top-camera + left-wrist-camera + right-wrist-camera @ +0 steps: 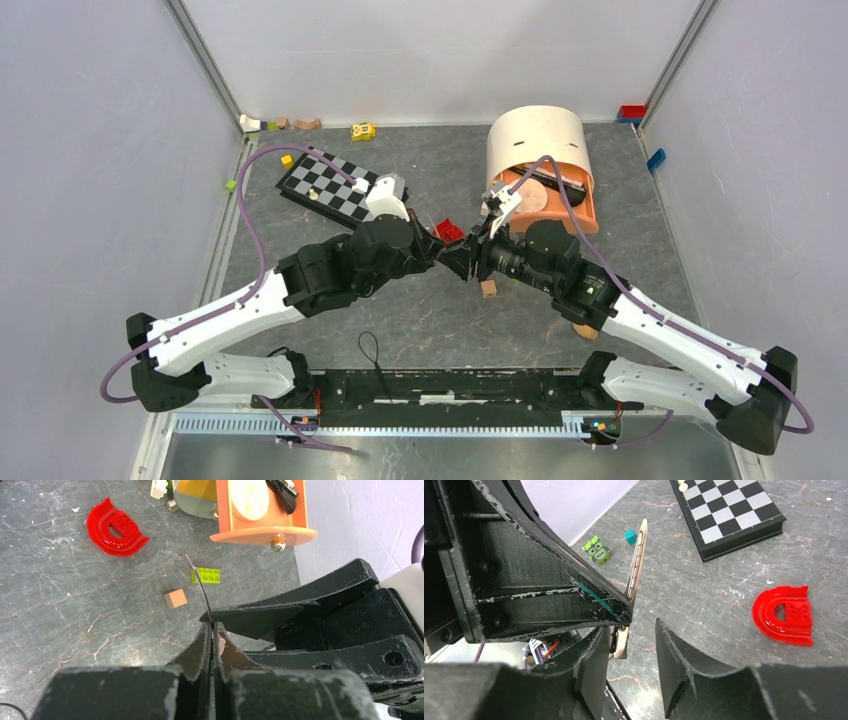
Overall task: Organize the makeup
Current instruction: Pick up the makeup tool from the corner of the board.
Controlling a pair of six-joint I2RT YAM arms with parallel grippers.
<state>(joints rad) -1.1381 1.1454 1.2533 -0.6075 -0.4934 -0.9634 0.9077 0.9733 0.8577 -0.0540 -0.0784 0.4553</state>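
My left gripper (443,254) is shut on a long thin pinkish metal hair clip, seen edge-on in the left wrist view (199,585) and the right wrist view (636,562). It holds the clip above the table's middle. My right gripper (465,258) is open, and the clip's lower end hangs between its jaws, nearer the left finger (594,665). In the left wrist view the shut left gripper (212,627) shows, and in the right wrist view the open right gripper (631,627). An orange organizer (588,215) under a beige curved cover holds a black brush (282,492) and a round peach compact (250,500).
A red curved piece (449,231) lies just behind the grippers. A wooden block (488,288) and a green block (207,575) lie near them. A chessboard (325,185) is at the back left. Small toys line the back wall. A tan object (583,331) peeks from under the right arm.
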